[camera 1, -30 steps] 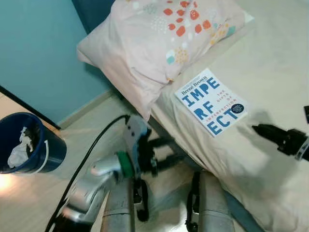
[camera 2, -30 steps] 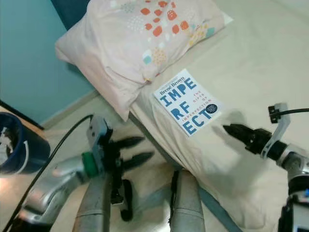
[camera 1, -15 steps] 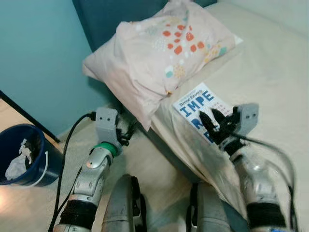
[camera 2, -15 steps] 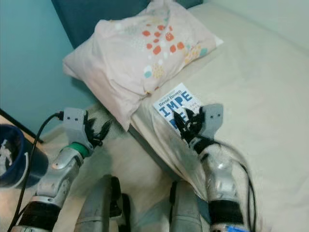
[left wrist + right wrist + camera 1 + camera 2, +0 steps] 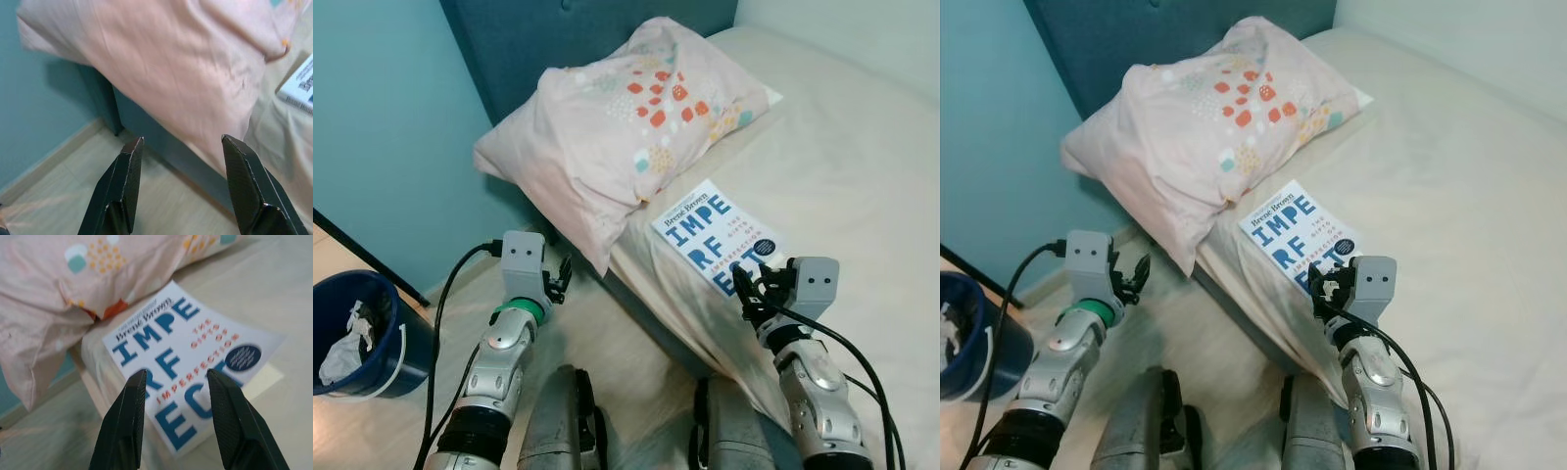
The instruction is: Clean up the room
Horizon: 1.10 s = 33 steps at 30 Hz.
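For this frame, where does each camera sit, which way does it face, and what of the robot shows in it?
Left eye view: on the head, looking down at the white book with blue lettering on the cream bed; both arms and legs show.
Right eye view: beside it, same scene, dark blue bin at its edge.
Left wrist view: along the open left claw toward the pink patterned pillow.
Right wrist view: along the open right claw onto the book.
Shared: book and pillow appear in all four.

cream bed (image 5: 862, 147), pillow (image 5: 626, 117), book (image 5: 720, 238)
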Motion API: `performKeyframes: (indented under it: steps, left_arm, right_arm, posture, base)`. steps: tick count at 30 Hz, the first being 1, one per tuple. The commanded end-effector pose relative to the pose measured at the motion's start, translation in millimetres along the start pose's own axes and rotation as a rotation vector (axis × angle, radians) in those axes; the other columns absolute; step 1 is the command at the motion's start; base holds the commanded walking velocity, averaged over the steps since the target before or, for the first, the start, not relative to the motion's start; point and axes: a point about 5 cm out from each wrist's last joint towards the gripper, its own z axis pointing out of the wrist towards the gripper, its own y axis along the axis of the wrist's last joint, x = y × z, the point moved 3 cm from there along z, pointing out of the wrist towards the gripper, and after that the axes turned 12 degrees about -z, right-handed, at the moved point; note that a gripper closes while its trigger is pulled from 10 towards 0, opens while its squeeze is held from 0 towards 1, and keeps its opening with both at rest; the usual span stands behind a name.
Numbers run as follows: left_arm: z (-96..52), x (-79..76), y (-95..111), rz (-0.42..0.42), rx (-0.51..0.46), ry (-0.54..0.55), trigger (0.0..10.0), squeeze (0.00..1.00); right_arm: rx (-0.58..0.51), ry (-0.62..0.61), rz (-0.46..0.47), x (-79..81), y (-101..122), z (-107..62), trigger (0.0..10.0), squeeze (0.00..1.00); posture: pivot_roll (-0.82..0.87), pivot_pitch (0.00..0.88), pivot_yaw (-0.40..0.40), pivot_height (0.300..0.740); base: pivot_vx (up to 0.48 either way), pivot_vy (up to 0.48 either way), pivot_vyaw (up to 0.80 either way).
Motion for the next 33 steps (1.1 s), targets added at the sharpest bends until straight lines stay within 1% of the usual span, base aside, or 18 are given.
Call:
performKeyframes:
  steps: [1, 3, 5, 8, 11, 13, 15, 18, 20, 21, 23, 25, 27, 28, 30, 32, 33]
  left_arm:
    - [-1.9, 2.6, -7.7, 0.010, 0.019, 0.013, 10.0, 0.00]
    - [-1.6, 1.6, -9.5, 0.009, 0.022, 0.013, 10.0, 0.00]
    - [1.2, -0.7, -14.3, 0.005, 0.036, 0.015, 10.0, 0.00]
    - [4.1, -3.2, -19.2, 0.011, 0.052, 0.009, 10.0, 0.00]
    - [4.9, -4.7, -23.3, 0.016, 0.067, 0.000, 10.0, 0.00]
    - [6.3, -5.6, -29.1, 0.024, 0.091, -0.010, 10.0, 0.00]
    - [6.3, -5.6, -29.1, 0.024, 0.091, -0.010, 10.0, 0.00]
    - [7.4, -6.8, -34.0, 0.041, 0.117, -0.032, 10.0, 0.00]
    - [7.4, -6.8, -34.0, 0.041, 0.117, -0.032, 10.0, 0.00]
    - [7.2, -9.2, -41.3, 0.071, 0.153, -0.061, 10.0, 0.00]
    - [7.3, -9.8, -43.8, 0.081, 0.164, -0.069, 10.0, 0.00]
    - [7.3, -9.8, -43.8, 0.081, 0.164, -0.069, 10.0, 0.00]
    - [8.3, -11.9, -45.5, 0.117, 0.167, -0.087, 10.0, 0.00]
    - [8.3, -11.9, -45.5, 0.117, 0.167, -0.087, 10.0, 0.00]
    - [10.0, -13.4, -46.9, 0.119, 0.170, -0.094, 10.0, 0.00]
    - [10.7, -14.1, -47.6, 0.116, 0.172, -0.097, 10.0, 0.00]
    - [11.6, -14.8, -47.7, 0.111, 0.173, -0.098, 10.0, 0.00]
  right_arm:
    - [0.015, -0.001, -0.006, 2.6, -5.1, -2.1, 10.0, 0.00]
    - [0.019, 0.011, -0.015, 5.7, -6.1, 0.0, 10.0, 0.00]
    - [0.029, 0.011, -0.028, 10.6, -8.9, 4.4, 10.0, 0.00]
    - [0.053, -0.002, -0.026, 12.8, -13.6, 6.9, 10.0, 0.00]
    - [0.073, -0.014, -0.029, 12.5, -17.7, 7.2, 10.0, 0.00]
    - [0.135, -0.050, -0.029, 9.7, -29.9, 5.5, 10.0, 0.00]
    - [0.135, -0.050, -0.029, 9.7, -29.9, 5.5, 10.0, 0.00]
    - [0.178, -0.090, -0.010, 6.4, -39.5, 2.2, 10.0, 0.00]
    - [0.178, -0.090, -0.010, 6.4, -39.5, 2.2, 10.0, 0.00]
    - [0.205, -0.109, 0.001, 5.7, -46.8, -0.6, 10.0, 0.00]
    - [0.214, -0.114, 0.004, 5.6, -49.5, -1.3, 10.0, 0.00]
    - [0.214, -0.114, 0.004, 5.6, -49.5, -1.3, 10.0, 0.00]
    - [0.216, -0.129, 0.015, 5.1, -52.9, -2.4, 10.0, 0.00]
    - [0.216, -0.129, 0.015, 5.1, -52.9, -2.4, 10.0, 0.00]
    - [0.240, -0.139, 0.053, 6.6, -59.5, -2.8, 10.0, 0.00]
    - [0.238, -0.136, 0.064, 7.3, -60.4, -2.3, 10.0, 0.00]
    - [0.266, -0.129, 0.059, 8.4, -64.5, -1.5, 10.0, 0.00]
  posture:
    - [-0.01, 0.058, 0.076, 0.656]
    - [-0.01, 0.054, 0.072, 0.661]
    - [-0.01, 0.030, 0.065, 0.671]
    - [-0.01, 0.022, 0.066, 0.681]
    - [-0.02, 0.016, 0.069, 0.686]
    - [-0.02, 0.003, 0.078, 0.696]
    - [-0.02, 0.003, 0.078, 0.696]
    - [-0.03, 0.000, 0.083, 0.711]
    - [-0.03, 0.000, 0.083, 0.711]
    - [-0.03, 0.000, 0.087, 0.721]
    - [-0.03, 0.000, 0.087, 0.726]
    - [-0.03, 0.000, 0.087, 0.726]
    - [-0.03, 0.000, 0.095, 0.736]
    - [-0.03, 0.000, 0.095, 0.736]
    - [-0.04, 0.000, 0.100, 0.736]
    - [-0.04, 0.000, 0.102, 0.736]
    - [-0.04, 0.000, 0.103, 0.736]
  base:
    - [0.000, 0.000, 0.00]
    - [0.000, 0.000, 0.00]
    - [0.000, 0.000, 0.00]
    - [0.000, 0.000, 0.00]
    - [0.000, 0.000, 0.00]
    - [0.000, 0.000, 0.00]
    - [0.000, 0.000, 0.00]
    - [0.000, 0.000, 0.00]
    - [0.000, 0.000, 0.00]
    - [0.000, 0.000, 0.00]
    - [0.000, 0.000, 0.00]
    - [0.000, 0.000, 0.00]
    - [0.000, 0.000, 0.00]
    - [0.000, 0.000, 0.00]
    - [0.000, 0.000, 0.00]
    - [0.000, 0.000, 0.00]
    - [0.000, 0.000, 0.00]
